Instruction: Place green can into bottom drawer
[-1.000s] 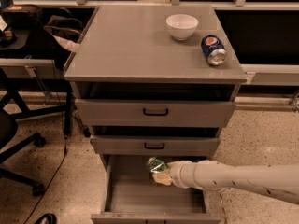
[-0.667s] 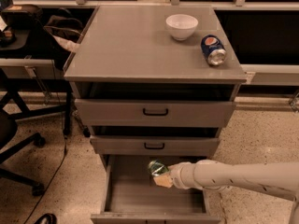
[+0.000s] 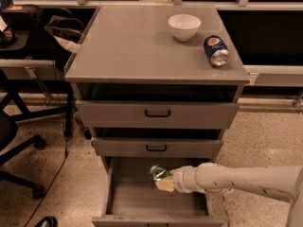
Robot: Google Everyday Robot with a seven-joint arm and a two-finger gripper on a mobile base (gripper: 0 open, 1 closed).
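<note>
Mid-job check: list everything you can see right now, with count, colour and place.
cabinet: one, grey, centre of view
bowl: one, white, on the cabinet top, back right
blue can: one, blue with a Pepsi logo, lying on its side on the cabinet top, right of the bowl
upper drawers: two, grey with black handles, above the bottom drawer
bottom drawer: one, grey, pulled open at the cabinet's foot
green can: one, green and white, over the open bottom drawer, held in the gripper
chair: one, black, on the floor at the left edge
arm: one, off-white, reaching in from the right
gripper: one, tan, over the bottom drawer, closed on the green can
</note>
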